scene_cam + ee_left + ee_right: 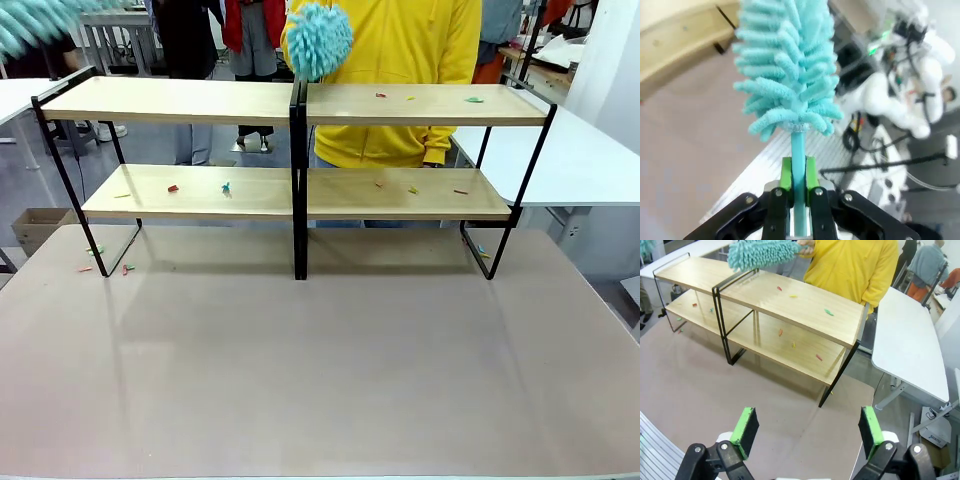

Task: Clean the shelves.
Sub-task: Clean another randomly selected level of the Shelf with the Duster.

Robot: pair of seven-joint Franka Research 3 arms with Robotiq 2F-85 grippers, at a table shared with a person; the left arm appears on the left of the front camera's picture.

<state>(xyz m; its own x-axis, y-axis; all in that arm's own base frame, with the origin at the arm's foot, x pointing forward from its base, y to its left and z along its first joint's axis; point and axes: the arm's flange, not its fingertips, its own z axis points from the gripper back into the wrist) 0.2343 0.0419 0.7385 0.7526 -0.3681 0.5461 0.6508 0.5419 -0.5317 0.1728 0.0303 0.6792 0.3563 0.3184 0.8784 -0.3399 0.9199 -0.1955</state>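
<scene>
Shelves (pixel 180 100): standing on the far half of the grey-brown tabletop (pixel 320 360).
On the boards: small coloured scraps (pixel 173 187) lie on the upper right and both lower boards.
Left gripper (pixel 798 172): clamped on the handle of a teal duster (pixel 790 75).
Right gripper (pixel 808 432): jaws spread wide, holding nothing, facing the shelves' right end.
Second duster (pixel 318 40): in a person's hand (pixel 807 246), above the shelves' centre post.

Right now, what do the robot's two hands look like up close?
The left gripper has black metal links with small silver screws and two thin bright-green fingers. The right gripper matches: black jointed links, silver screws, and flat green fingers like little paddles.
</scene>
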